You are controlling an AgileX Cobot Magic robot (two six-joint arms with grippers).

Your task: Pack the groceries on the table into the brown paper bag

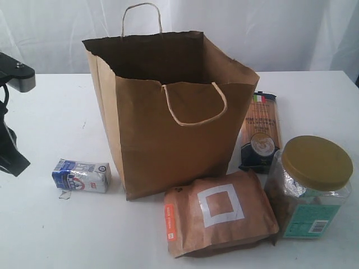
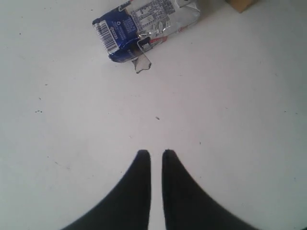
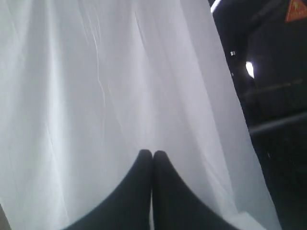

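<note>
The brown paper bag [image 1: 168,140] stands upright and open in the middle of the table [image 1: 50,117]. Left of it lies a small blue-white carton [image 1: 81,175], which also shows in the left wrist view [image 2: 144,21]. A brown pouch with a white square [image 1: 219,216] lies flat in front of the bag. The gold-lidded clear jar [image 1: 311,188] stands at the right, and the long pasta packet [image 1: 261,131] lies behind it. My left gripper [image 2: 156,153] hovers over bare table short of the carton, with only a narrow gap between its fingers and nothing in it. My right gripper [image 3: 153,153] is shut and empty, facing a white curtain.
A small torn scrap [image 2: 142,63] lies beside the carton. White curtain [image 1: 252,33] hangs behind the table. The left arm's dark body [image 1: 11,151] stands at the left edge of the exterior view. A corner of the bag [image 2: 242,4] shows past the carton.
</note>
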